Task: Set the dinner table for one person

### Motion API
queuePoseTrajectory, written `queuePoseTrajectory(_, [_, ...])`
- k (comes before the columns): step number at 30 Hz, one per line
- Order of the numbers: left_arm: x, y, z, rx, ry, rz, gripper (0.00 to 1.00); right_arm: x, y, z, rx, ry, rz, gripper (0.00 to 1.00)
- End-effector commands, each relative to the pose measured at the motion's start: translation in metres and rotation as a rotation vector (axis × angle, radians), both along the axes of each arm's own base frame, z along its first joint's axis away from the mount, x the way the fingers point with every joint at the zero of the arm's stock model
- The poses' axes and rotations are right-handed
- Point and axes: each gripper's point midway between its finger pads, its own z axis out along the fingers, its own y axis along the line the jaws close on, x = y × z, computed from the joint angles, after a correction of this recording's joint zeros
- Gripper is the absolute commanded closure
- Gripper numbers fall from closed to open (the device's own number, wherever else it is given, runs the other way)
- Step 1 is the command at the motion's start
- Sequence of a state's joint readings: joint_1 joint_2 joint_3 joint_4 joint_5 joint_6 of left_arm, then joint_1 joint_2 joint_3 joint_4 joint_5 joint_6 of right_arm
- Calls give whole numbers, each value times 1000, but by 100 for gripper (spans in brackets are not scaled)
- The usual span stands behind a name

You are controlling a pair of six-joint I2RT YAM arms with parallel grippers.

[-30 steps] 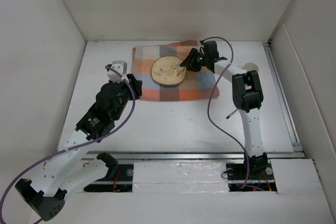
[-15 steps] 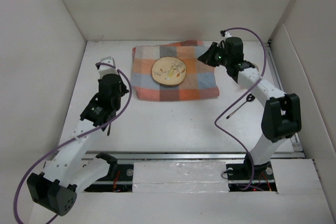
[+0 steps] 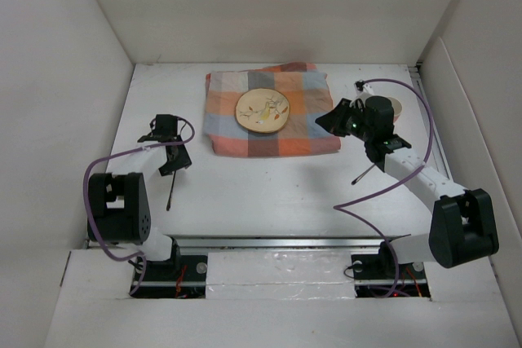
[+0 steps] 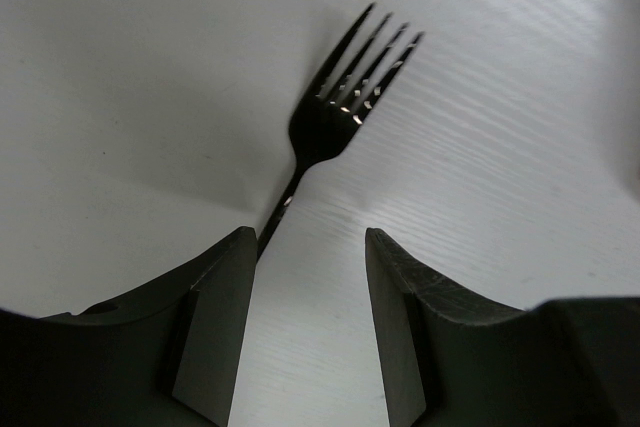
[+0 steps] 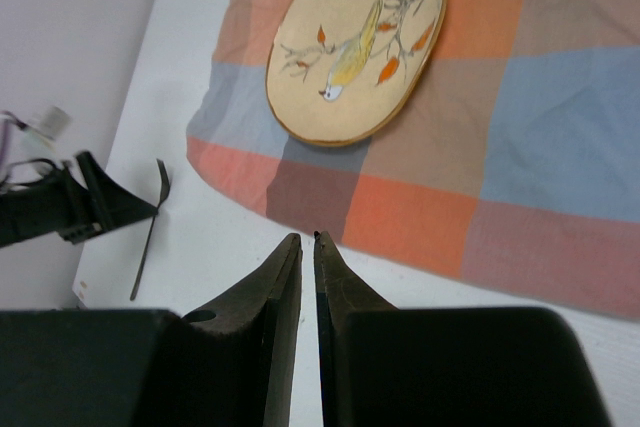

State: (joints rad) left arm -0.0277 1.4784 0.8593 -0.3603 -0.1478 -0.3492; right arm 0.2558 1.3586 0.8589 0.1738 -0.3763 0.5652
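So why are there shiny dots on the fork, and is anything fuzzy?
Left wrist view: light glints off the fork near its tines, and a soft shadow falls beside it; right wrist view: the plate looks sharp, the right gripper dark.

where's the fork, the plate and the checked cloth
fork [image 4: 325, 132]: left wrist view, base of the tines
plate [image 3: 262, 110]: top external view, painted centre
checked cloth [image 3: 285, 140]: top external view, bare patch near its front edge

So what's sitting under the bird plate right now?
The bird plate rests on the orange-blue-grey checked cloth, which lies on the white dinner table. The patch directly beneath the plate is covered and cannot be seen.
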Motion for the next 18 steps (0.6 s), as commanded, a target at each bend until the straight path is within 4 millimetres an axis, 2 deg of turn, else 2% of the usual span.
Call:
queuePoseTrajectory(1, [-6, 3, -17, -78, 89, 10, 55, 8, -11, 26, 38, -101, 3, 84])
queuePoseTrajectory(4, [-5, 8, -19, -90, 93, 22, 56, 7, -17, 22, 51, -89, 9, 84])
queuePoseTrajectory(9, [-5, 8, -27, -92, 130, 19, 56, 6, -16, 25, 61, -92, 16, 83])
queuePoseTrajectory(13, [-8, 2, -38, -122, 169, -1, 79, 8, -23, 27, 62, -99, -1, 83])
queuePoseTrajectory(14, [-8, 2, -38, -121, 166, -2, 94, 9, -27, 26, 63, -97, -11, 83])
queuePoseTrajectory(18, [-3, 2, -29, -117, 125, -5, 100, 9, -29, 25, 71, -93, -8, 82])
